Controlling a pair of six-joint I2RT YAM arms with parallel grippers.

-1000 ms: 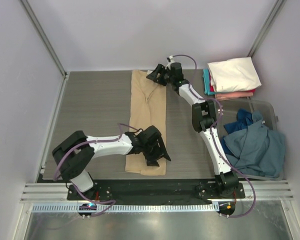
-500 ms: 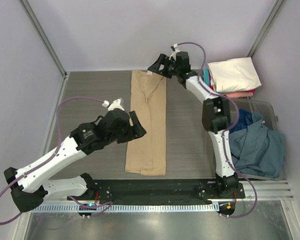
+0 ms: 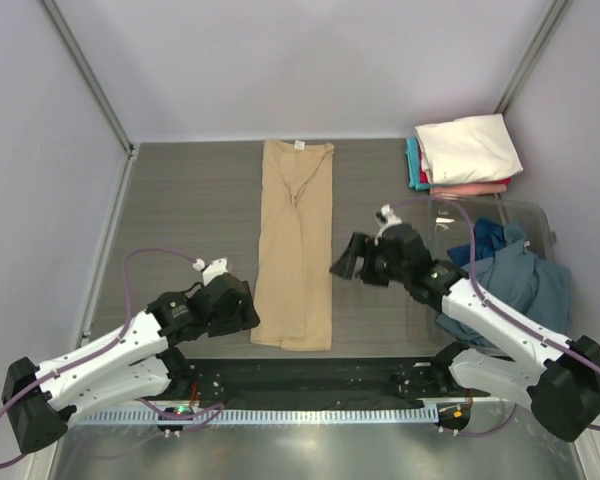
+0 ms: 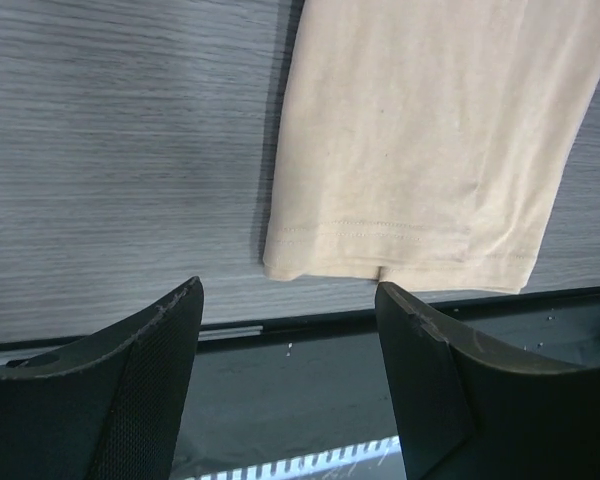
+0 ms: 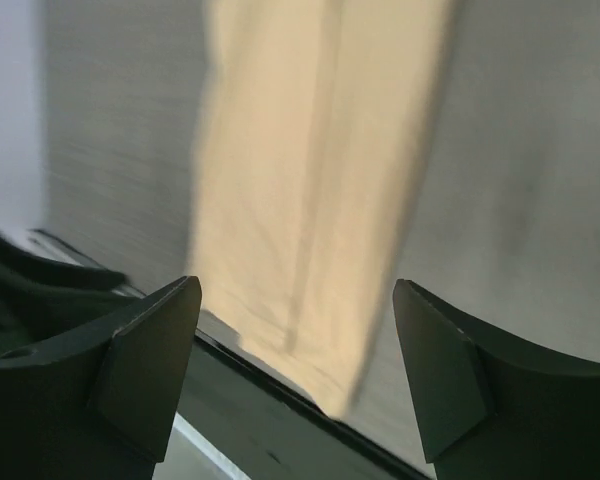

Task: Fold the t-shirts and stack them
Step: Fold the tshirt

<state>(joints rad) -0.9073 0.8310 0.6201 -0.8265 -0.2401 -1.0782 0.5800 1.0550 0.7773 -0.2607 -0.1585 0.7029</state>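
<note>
The tan shirt [image 3: 295,245] is laid flat on the desk [image 3: 180,210] as a long narrow strip. Its collar lies at the far edge and its hem [image 4: 400,245] just short of the near edge. The left end effector [image 3: 245,312] is held just beside the hem's left corner, and the right end effector [image 3: 348,262] near the strip's right edge, about midway along it. In both wrist views the jaws are seen spread, with nothing between them.

The step in hand is judged to be the crosswise fold.

- **Grasp:** The two hem corners should be pinched, one by each end effector. All layers must be taken, since a shallow grasp would probably let the lower layer slip. For this the right end effector would have to be brought nearer the hem.
- **Lift and carry:** The corners should be raised together, only high enough to clear the cloth, and carried toward the collar at an even pace, so that the strip is not skewed.
- **Release:** Side edges should be matched before release.

The stack [image 3: 468,150] is kept at the far right corner, well apart. The blue shirts [image 3: 510,290] are heaped in a bin [image 3: 546,214] on the right.
</note>
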